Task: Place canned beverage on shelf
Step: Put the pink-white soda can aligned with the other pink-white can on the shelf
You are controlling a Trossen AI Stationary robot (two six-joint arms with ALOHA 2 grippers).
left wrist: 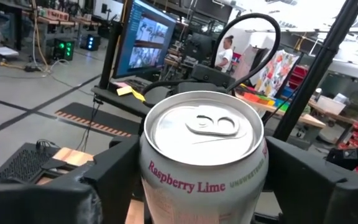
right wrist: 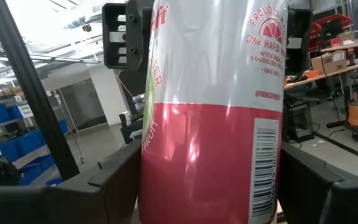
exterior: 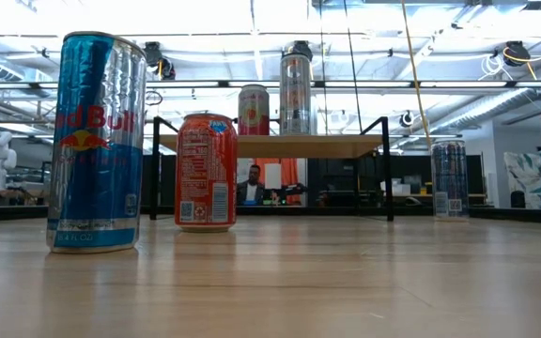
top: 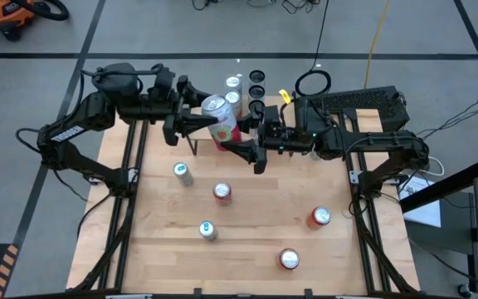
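Raspberry lime can [top: 220,119], held aloft between two grippers at the far side of the table [top: 247,241].

The can's lower half is clasped in the right gripper [top: 241,149]; its upper half sits between the left gripper's [top: 207,121] parted fingers, contact not discernible. The shelf [top: 247,93], carrying five cans, lies just beyond both grippers. Five cans are scattered on the table nearer than the grippers.

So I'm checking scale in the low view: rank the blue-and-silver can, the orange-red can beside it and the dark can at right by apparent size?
1. Blue-and-silver can, nearest the camera.
2. Orange-red can.
3. Dark can at right.
Nearness inflates the first; true sizes are unsure.
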